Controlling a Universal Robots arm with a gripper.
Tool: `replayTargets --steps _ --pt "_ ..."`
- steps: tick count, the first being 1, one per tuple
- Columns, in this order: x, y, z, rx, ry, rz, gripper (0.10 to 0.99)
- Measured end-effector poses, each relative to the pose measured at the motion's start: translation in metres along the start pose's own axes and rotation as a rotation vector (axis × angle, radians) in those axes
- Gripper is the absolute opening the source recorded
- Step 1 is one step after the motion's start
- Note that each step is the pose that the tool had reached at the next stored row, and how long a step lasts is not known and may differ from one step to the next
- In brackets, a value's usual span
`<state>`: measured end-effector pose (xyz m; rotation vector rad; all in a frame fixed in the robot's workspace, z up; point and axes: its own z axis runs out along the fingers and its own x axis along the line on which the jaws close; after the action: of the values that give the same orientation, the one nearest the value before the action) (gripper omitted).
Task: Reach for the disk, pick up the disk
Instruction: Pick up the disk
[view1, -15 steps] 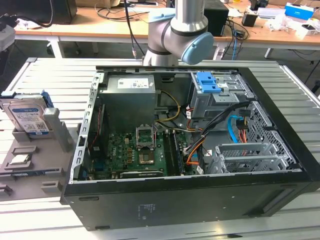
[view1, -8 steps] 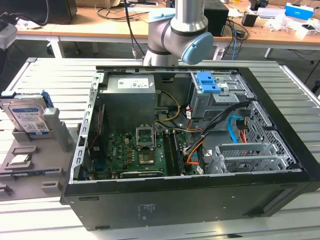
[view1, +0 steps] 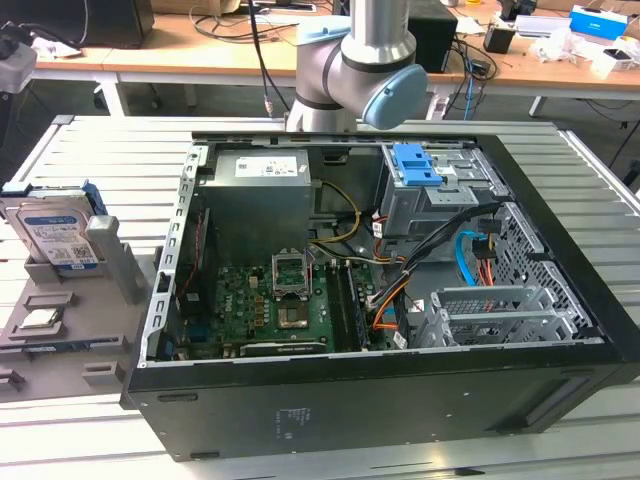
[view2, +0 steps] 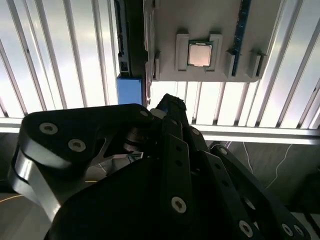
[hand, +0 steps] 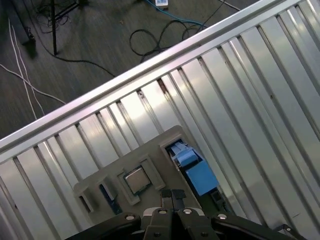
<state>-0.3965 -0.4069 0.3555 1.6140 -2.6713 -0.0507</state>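
Gripper (hand: 172, 196) fingers, closed together and empty, hang high near the grey holder's edge, to the side of the processor chip (hand: 136, 180), with the disk (view1: 52, 235) standing on edge just beside, so descending unopened or misaligned would likely strike the holder or topple the disk.

Case: a black computer tower (view1: 380, 400) lies open on its side on the slatted metal table (view1: 110, 150) I work at, exterior view.
Inside: green motherboard (view1: 270, 300), grey power supply (view1: 258, 195), blue latch plate (view1: 415, 165) atop the drive cage.
Holder: a grey holder (view1: 60, 345) just beside the tower, at the exterior view's left, with a square processor chip (view1: 38, 320) seated in its recess.
Floor: loose cables (hand: 160, 40) below me, first wrist view.
Background: cluttered desks (view1: 200, 55).
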Motion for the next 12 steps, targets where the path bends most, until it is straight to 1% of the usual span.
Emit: replayTargets --steps 3,12 --pt "0.0000 0.0000 0.0000 0.000 0.0016 -0.045 0.106" --pt "0.0000 0.0000 0.0000 0.000 0.0053 -0.140 0.106"
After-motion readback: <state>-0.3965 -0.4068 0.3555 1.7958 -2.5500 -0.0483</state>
